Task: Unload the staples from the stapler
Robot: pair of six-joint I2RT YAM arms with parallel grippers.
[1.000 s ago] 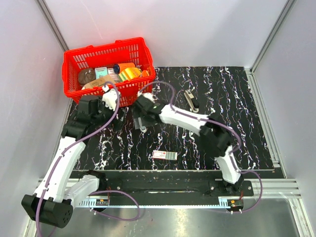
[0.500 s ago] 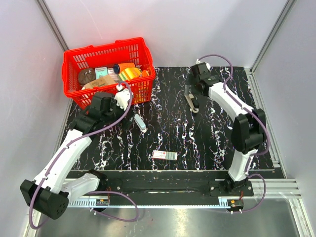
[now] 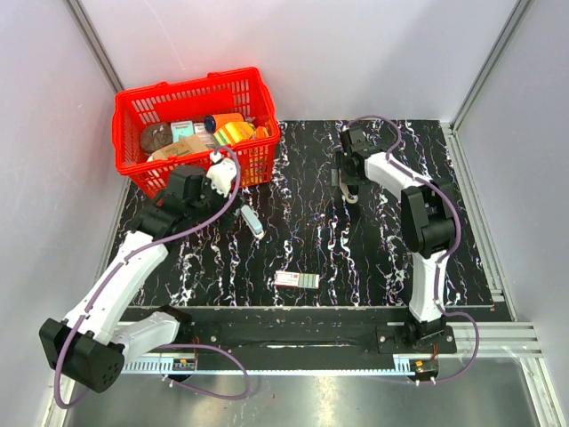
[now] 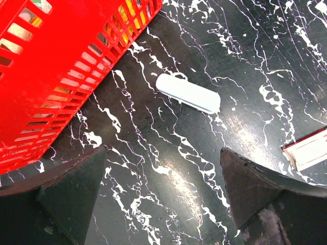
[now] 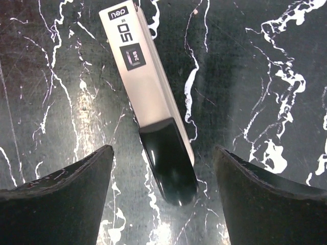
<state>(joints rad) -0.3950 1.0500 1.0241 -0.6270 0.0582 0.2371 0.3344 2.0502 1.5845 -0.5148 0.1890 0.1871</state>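
Right jaws shifted over silver-black tool (image 5: 148, 87); open

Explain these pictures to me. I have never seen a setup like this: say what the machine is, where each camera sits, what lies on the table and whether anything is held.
This is a pair of white robot arms, the left arm and the right arm, bolted at the near edge of a black marbled table. The wide picture comes from a fixed camera above and behind them. The other two come from a camera on each wrist, looking down past that arm's own dark fingers.

On the table are a red basket full of items, a small pale blue-and-white bar, a flat white-and-red box and a silver tool with a black end.

The left gripper is open near the pale bar. The right gripper is open over the silver tool. Nothing is held.
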